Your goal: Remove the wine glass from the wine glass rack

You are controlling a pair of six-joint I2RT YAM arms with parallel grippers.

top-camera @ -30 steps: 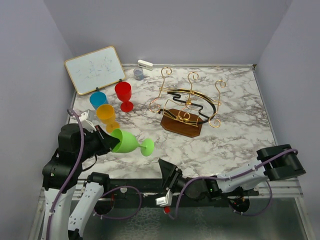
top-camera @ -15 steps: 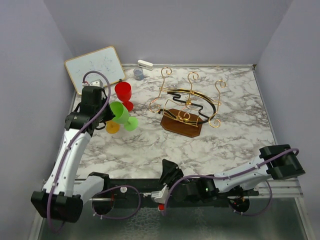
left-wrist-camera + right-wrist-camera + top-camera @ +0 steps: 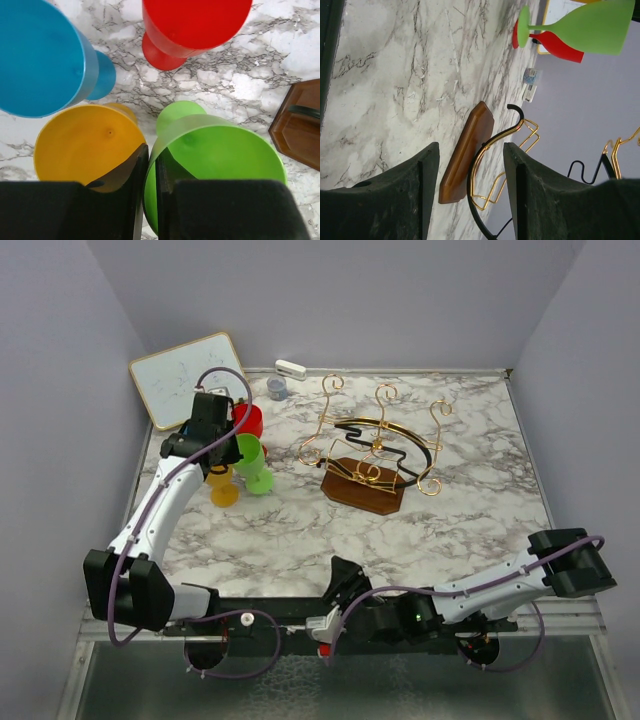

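The green wine glass (image 3: pixel 252 456) stands upright on the marble table, left of the wine glass rack (image 3: pixel 380 440). The rack is a gold wire stand on a brown base, and no glass hangs on it. My left gripper (image 3: pixel 232 443) reaches down on the glass from above. In the left wrist view its jaws (image 3: pixel 150 156) stand narrow on the green glass (image 3: pixel 225 155) rim, one finger inside the bowl and one outside, against the orange glass (image 3: pixel 80 145). My right gripper (image 3: pixel 471 150) is open and empty, low at the near edge (image 3: pixel 338 585), facing the rack base (image 3: pixel 465 155).
A red glass (image 3: pixel 195 20) and a blue glass (image 3: pixel 40 55) stand close behind the green and orange ones. A whiteboard (image 3: pixel 187 377) leans at the back left. A small grey roll (image 3: pixel 277 389) and a white object (image 3: pixel 290 368) lie by the back wall.
My left arm swung the green glass from tilted at the front left to the back left and stood it upright beside the other glasses. The right gripper shifted slightly along the near edge.
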